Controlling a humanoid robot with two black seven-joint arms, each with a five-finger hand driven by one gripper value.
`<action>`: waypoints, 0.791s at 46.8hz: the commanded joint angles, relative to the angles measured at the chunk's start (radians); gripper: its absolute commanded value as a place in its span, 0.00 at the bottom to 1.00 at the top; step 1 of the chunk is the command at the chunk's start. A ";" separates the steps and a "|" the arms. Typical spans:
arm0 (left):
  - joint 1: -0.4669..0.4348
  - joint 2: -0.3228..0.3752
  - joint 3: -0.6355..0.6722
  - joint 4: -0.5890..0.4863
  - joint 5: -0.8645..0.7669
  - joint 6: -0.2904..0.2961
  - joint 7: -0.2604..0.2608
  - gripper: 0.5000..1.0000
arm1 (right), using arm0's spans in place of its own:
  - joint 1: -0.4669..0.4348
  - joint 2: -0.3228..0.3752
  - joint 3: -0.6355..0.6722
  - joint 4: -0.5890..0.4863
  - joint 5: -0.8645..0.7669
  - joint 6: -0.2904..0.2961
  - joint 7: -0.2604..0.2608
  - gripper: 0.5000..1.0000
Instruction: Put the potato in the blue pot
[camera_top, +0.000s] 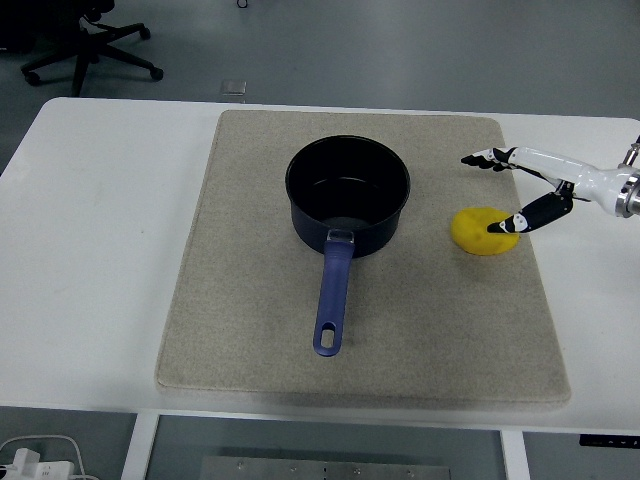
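Reaching in from the right edge, right robot hand (520, 190) spread wide, holding nothing, thumb low beside the potato (484, 231) and fingers above, probably lining up to scoop it. Sitting on the grey mat (250, 340) right of the blue pot (347, 197). Yellow, roundish, a bit lumpy, smooth-looking.

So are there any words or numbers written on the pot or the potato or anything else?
No, nothing can be read here.
The blue pot has no writing that shows.
The potato is plain yellow.
The grey mat and white table are bare of print.
The right robot hand, open by the potato, shows no label.
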 joint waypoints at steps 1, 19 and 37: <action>0.000 0.000 0.000 0.000 0.000 0.001 0.000 0.99 | 0.000 0.004 -0.012 0.001 -0.004 -0.001 0.001 0.87; 0.000 0.000 0.000 0.000 0.000 0.001 0.000 0.99 | -0.004 0.010 -0.041 -0.003 -0.029 -0.018 0.001 0.87; 0.000 0.000 0.000 0.000 0.000 0.000 0.000 0.99 | -0.012 0.059 -0.101 -0.063 -0.040 -0.068 0.007 0.86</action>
